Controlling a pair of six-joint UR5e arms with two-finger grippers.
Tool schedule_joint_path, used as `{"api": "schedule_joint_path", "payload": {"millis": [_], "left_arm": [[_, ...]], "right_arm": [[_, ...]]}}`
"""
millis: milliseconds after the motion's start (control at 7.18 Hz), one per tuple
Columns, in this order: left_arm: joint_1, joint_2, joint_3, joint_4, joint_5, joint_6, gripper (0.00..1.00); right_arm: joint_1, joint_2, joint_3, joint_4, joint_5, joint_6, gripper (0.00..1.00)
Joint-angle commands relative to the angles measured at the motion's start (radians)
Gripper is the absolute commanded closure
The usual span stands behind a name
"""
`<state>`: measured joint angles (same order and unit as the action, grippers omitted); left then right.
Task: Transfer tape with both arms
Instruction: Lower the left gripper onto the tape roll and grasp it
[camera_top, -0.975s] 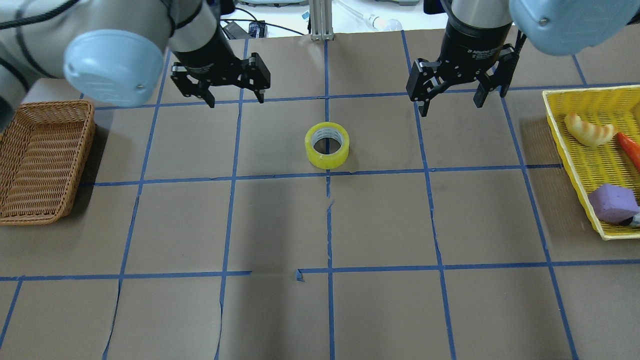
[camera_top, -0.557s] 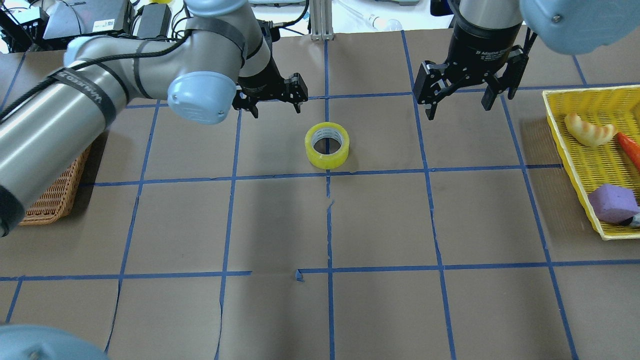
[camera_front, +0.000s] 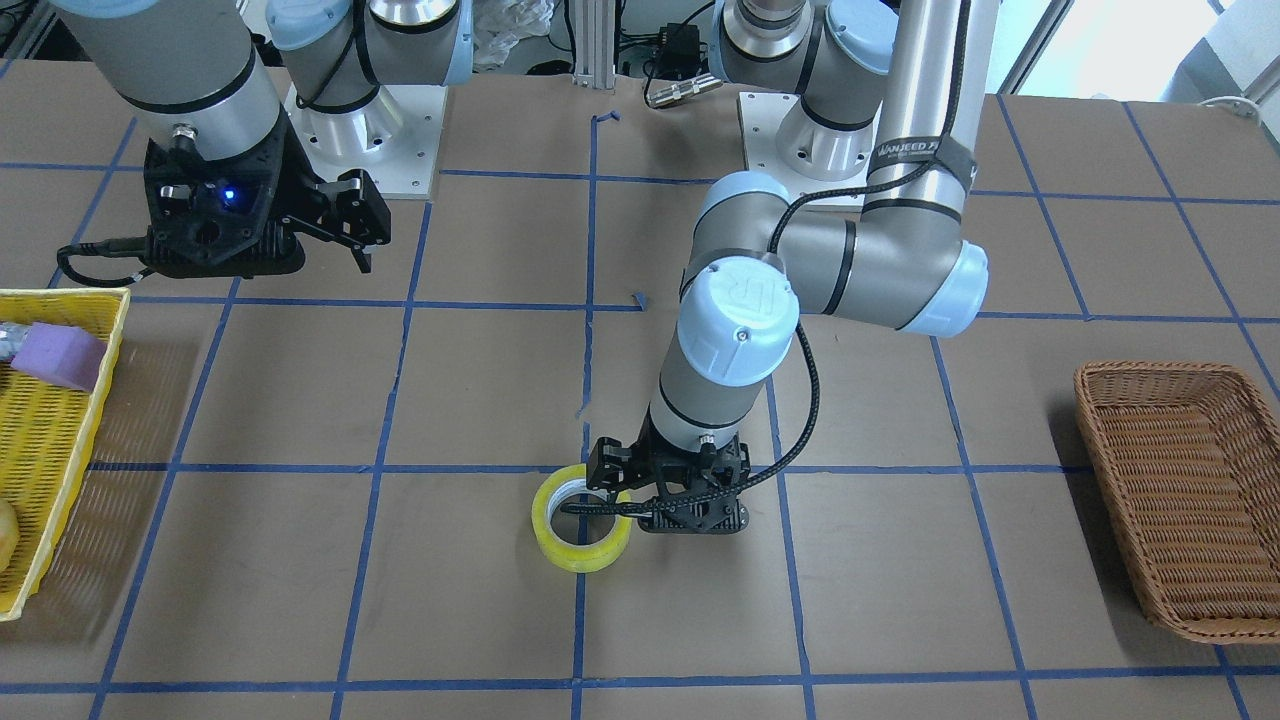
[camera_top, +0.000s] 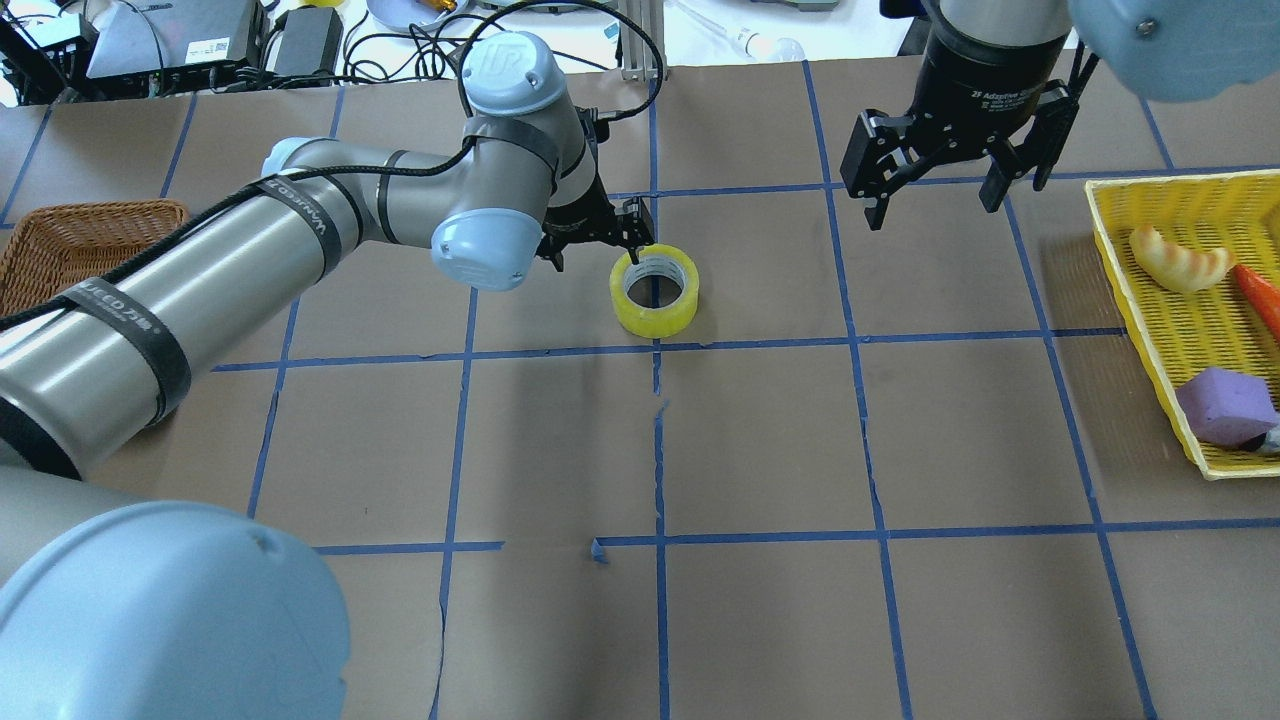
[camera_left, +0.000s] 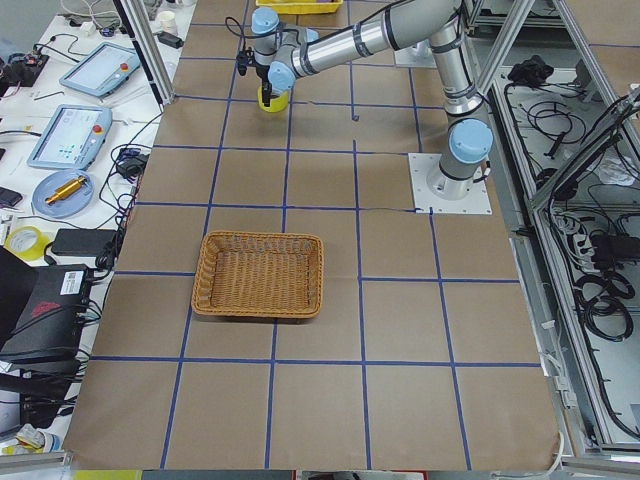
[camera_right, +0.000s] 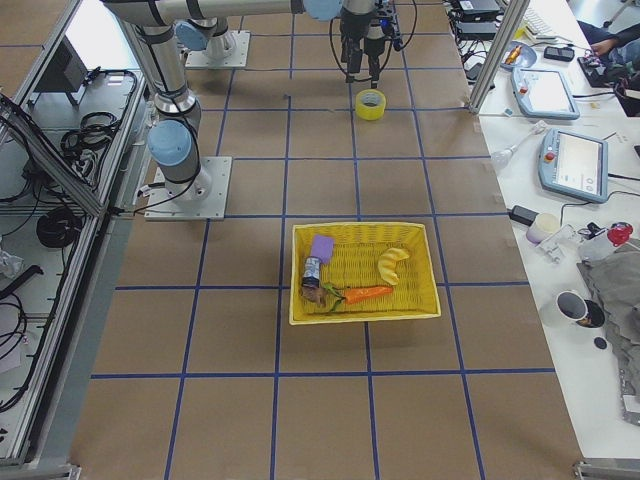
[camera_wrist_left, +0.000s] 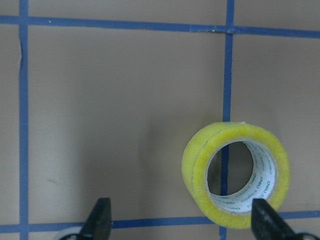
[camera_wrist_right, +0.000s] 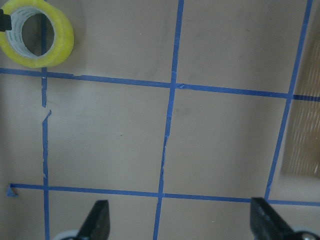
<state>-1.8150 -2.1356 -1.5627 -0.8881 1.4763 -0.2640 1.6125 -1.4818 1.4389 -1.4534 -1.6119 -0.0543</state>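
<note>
Your left gripper (camera_top: 595, 258) is still above the table near the tape (camera_top: 655, 318), with its jaws spread wide and nothing held between them. In the left wrist view the yellow roll sits inside the gap but crowds toward one side. It lies below the finger at that view's right, whose tip overlaps the roll's rim, while the other finger (camera_wrist_left: 98, 220) stands well clear over bare brown paper. That near finger does not touch the roll.

The tape lies flat on the table (camera_top: 560, 450) with its hole facing up and its white core showing. A blue tape line (camera_top: 760, 343) runs under it and shows through the hole.

Your right gripper (camera_top: 932, 213) hangs above the table, its jaws also wide open and empty. For that gripper the tape is well apart. In the right wrist view the roll sits in the top left corner, far ahead of the fingers and outside the left-hand one.

The wicker basket (camera_top: 90, 225) lies well out beyond your left gripper, on the side away from the tape. The yellow mesh tray (camera_top: 1190, 330) lies out beyond your right gripper and holds a purple sponge block (camera_top: 1225, 405).
</note>
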Motion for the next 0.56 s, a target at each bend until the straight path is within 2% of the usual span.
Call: {"api": "schedule_joint_path", "payload": {"millis": [0,139,279,418], "left_arm": [[-0.006,-0.038,-0.019,0.055,-0.010,-0.049,0.17],[-0.007,-0.043,-0.048,0.070,-0.033,-0.041,0.34],[-0.007,-0.047,-0.057,0.072,-0.039,-0.043,0.35],[-0.007,-0.046,-0.053,0.074,-0.039,-0.041,0.72]], "right_arm": [[-0.026,-0.003,-0.003,0.001,0.015,-0.002,0.00],[-0.026,-0.012,-0.002,0.008,0.015,-0.003,0.00],[-0.028,-0.014,-0.002,0.005,0.015,-0.006,0.00],[-0.028,-0.015,-0.002,0.010,0.015,-0.007,0.00]]}}
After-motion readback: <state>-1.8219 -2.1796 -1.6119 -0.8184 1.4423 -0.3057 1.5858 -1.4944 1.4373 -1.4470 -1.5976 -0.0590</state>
